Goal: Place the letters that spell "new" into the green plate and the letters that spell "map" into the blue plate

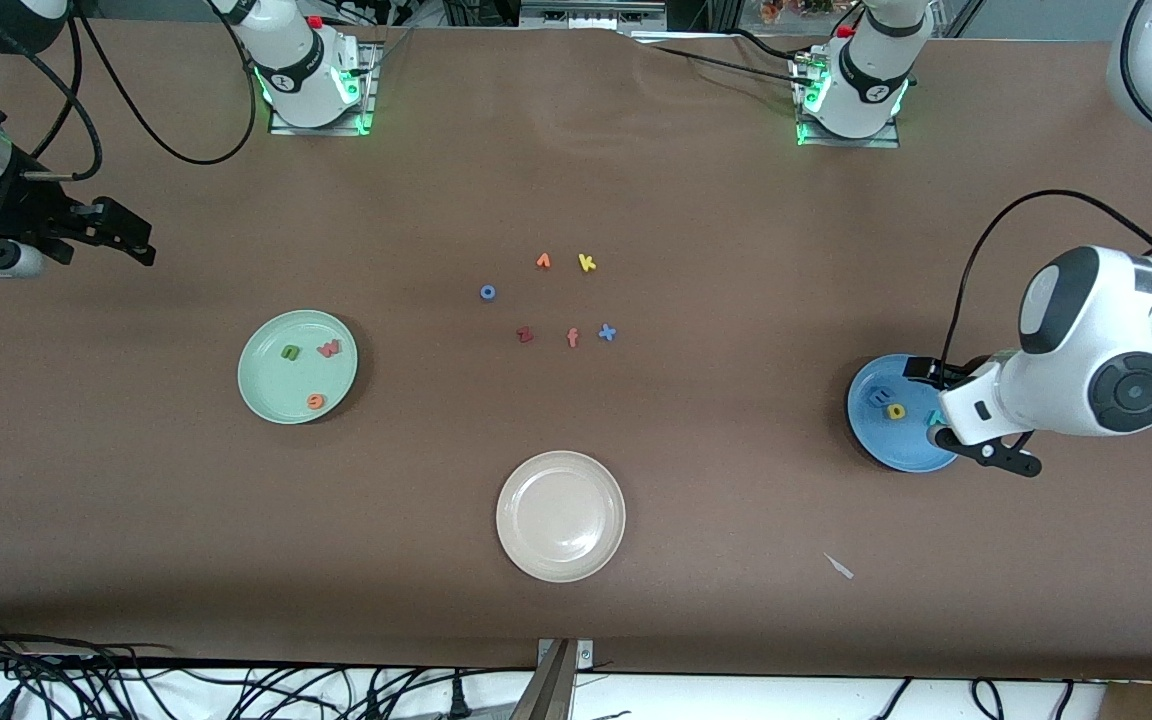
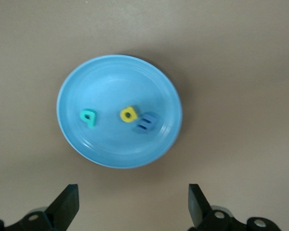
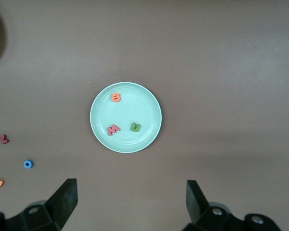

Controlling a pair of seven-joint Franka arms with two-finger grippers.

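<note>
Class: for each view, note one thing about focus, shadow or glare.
Front view: sharp, even light; the green plate casts a soft shadow on the table. Left wrist view: slightly soft, the m blurred; the blue plate shows mild sheen. Right wrist view: fairly crisp; corners darker.

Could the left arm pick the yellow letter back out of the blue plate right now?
Probably yes. The left gripper hangs open over the blue plate, and the yellow a lies uncovered in it. One snag: the light blue m sits right against it, so the fingers might nudge that too.
</note>
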